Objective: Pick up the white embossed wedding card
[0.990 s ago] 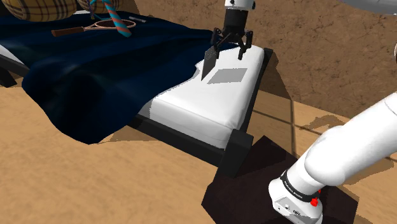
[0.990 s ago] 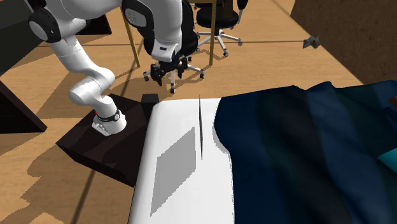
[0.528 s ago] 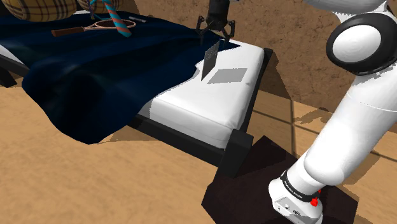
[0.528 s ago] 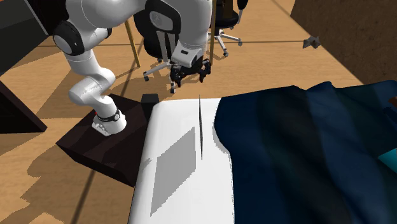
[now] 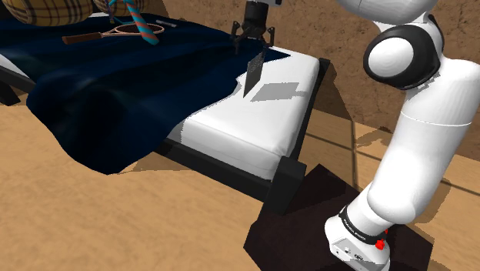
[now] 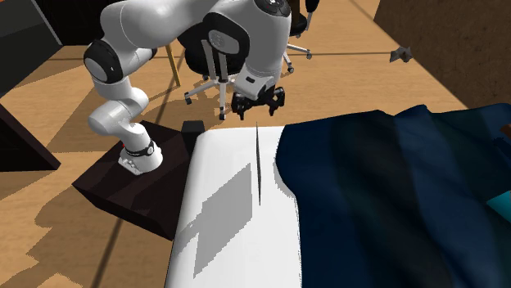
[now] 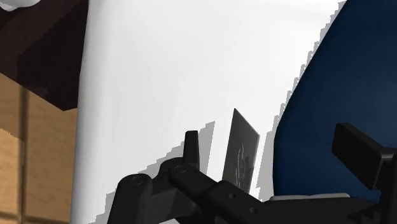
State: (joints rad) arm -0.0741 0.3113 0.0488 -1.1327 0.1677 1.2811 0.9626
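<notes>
The wedding card stands upright on its edge on the white mattress, close to the blue blanket's edge; it looks grey here. From the second exterior view the card is seen edge-on as a thin dark line, with a grey shadow beside it. My black gripper hovers just above and behind the card, open. In the wrist view the card, with an embossed pattern, rises between my spread fingers, nearer the one marked than the other, and neither touches it. The gripper hangs over the mattress end.
A dark blue blanket covers most of the bed, with a tennis racket and a plaid pillow at its far end. A dark bed frame edges the mattress. An office chair stands behind the arm.
The gripper has travelled toward the shoulder view's left and farther back, from over the mattress corner to above the card. The arm's upper links swung into view. The card has not moved.
</notes>
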